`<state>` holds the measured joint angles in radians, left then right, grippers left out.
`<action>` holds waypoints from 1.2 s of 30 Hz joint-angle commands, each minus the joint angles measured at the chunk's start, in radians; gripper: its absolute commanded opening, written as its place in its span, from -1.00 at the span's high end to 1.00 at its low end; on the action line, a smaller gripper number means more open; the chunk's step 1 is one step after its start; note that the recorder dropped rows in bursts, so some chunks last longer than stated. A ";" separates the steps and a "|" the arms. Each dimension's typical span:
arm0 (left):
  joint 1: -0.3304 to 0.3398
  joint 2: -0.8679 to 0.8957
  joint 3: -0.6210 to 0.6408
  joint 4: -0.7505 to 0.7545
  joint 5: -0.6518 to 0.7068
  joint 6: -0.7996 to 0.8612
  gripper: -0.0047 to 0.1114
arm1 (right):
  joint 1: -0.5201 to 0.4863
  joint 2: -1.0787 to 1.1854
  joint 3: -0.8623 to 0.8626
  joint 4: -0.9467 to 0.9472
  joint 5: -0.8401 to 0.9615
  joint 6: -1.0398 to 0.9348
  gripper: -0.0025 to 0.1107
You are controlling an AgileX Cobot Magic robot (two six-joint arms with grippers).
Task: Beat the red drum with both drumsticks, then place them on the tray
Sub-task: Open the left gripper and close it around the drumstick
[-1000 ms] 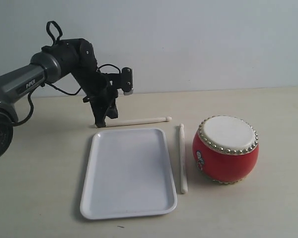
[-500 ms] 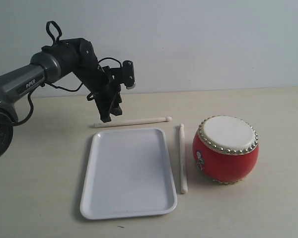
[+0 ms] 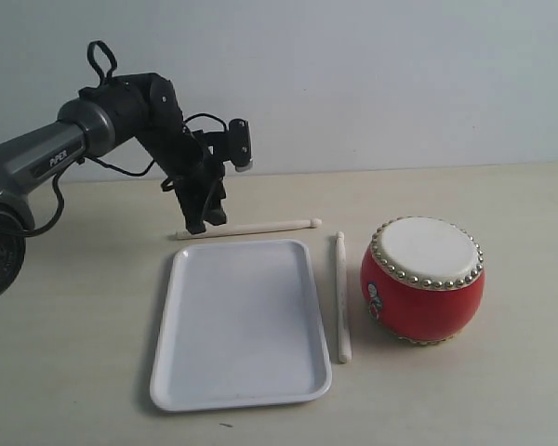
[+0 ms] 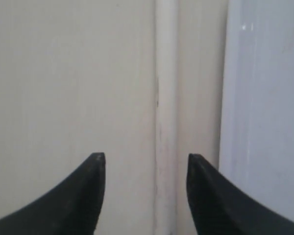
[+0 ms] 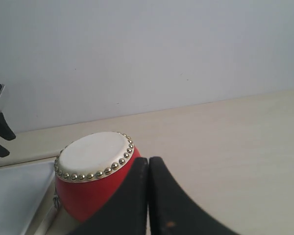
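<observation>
Beyond the far rim of the flat white rectangular plastic tray (image 3: 167, 307), my left gripper (image 3: 207, 223) hangs with its jaws spread to either side of the handle end of a slim pale wooden drumstick (image 3: 260, 227). That stick lies flat on the beige table (image 3: 511, 204), just beside the tray. A second matching drumstick (image 3: 341, 297) lies between the tray and the squat glossy red drum (image 3: 423, 307), which has a cream, stud-ringed skin. My right gripper (image 5: 148, 161) is pressed together on nothing, with the drum near it. Neither stick is held and neither is on the tray. I judge the left-side pickup to be the step in hand, with both placements still to do. Whether the beating is done cannot be told. The grey arm (image 3: 37, 163) reads "PiPER". The drum's picture sticker (image 3: 376, 299) shows no legible writing.
</observation>
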<state>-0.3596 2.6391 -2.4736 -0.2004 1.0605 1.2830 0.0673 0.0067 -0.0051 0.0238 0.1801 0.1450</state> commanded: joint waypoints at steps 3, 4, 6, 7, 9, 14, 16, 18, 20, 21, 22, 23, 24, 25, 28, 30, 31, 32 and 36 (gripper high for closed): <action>-0.001 0.027 -0.002 0.008 -0.042 -0.012 -0.08 | -0.006 -0.007 0.005 0.000 -0.003 -0.004 0.96; -0.001 0.027 -0.002 0.008 -0.050 -0.013 -0.08 | -0.006 -0.007 0.005 0.000 -0.003 -0.004 0.96; -0.001 0.027 -0.002 0.008 -0.059 -0.013 -0.08 | -0.006 -0.007 0.005 0.000 -0.003 -0.004 0.96; -0.001 0.027 -0.002 0.008 -0.061 -0.013 -0.08 | -0.006 -0.007 0.005 0.000 -0.003 -0.004 0.96; -0.001 0.027 -0.002 0.010 -0.071 -0.013 -0.08 | -0.006 -0.007 0.005 0.000 -0.003 -0.004 0.96; -0.001 0.043 -0.002 0.013 -0.071 -0.013 -0.08 | -0.006 -0.007 0.005 0.000 -0.003 -0.004 0.96; -0.001 0.049 -0.002 0.013 -0.076 -0.013 -0.08 | -0.006 -0.007 0.005 0.000 -0.003 -0.004 0.96; -0.001 0.055 -0.002 0.021 -0.083 -0.013 -0.08 | -0.006 -0.007 0.005 0.000 -0.003 -0.004 0.96; -0.001 0.058 -0.002 0.028 -0.090 -0.013 -0.08 | -0.006 -0.007 0.005 0.000 -0.003 -0.004 0.96; -0.001 0.058 -0.002 0.028 -0.090 -0.013 -0.08 | -0.006 -0.007 0.005 0.000 -0.003 -0.004 0.96; -0.001 0.058 -0.002 0.028 -0.090 -0.013 -0.08 | -0.006 -0.007 0.005 0.000 -0.003 -0.004 0.96; -0.001 0.058 -0.002 0.028 -0.090 -0.013 -0.08 | -0.006 -0.007 0.005 0.000 -0.003 -0.004 0.96; -0.001 0.058 -0.002 0.028 -0.090 -0.013 -0.08 | -0.006 -0.007 0.005 0.000 -0.003 -0.004 0.96; -0.001 0.058 -0.002 0.028 -0.090 -0.013 -0.08 | -0.006 -0.007 0.005 0.000 -0.003 -0.004 0.96; -0.001 0.058 -0.002 0.028 -0.090 -0.013 -0.08 | -0.006 -0.007 0.005 0.000 -0.003 -0.004 0.96; -0.001 0.060 -0.002 0.028 -0.090 -0.013 -0.08 | -0.006 -0.007 0.005 0.000 -0.003 -0.004 0.96; -0.001 0.060 -0.002 0.028 -0.090 -0.013 -0.08 | -0.006 -0.007 0.005 0.000 -0.003 -0.004 0.96; -0.001 0.061 -0.002 0.028 -0.090 -0.013 -0.08 | -0.006 -0.007 0.005 0.000 -0.003 -0.004 0.96; -0.001 0.073 -0.002 0.033 -0.090 -0.013 -0.08 | -0.006 -0.007 0.005 0.000 -0.003 -0.004 0.96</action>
<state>-0.3596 2.6997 -2.4736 -0.1729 0.9807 1.2789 0.0673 0.0067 -0.0051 0.0238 0.1801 0.1450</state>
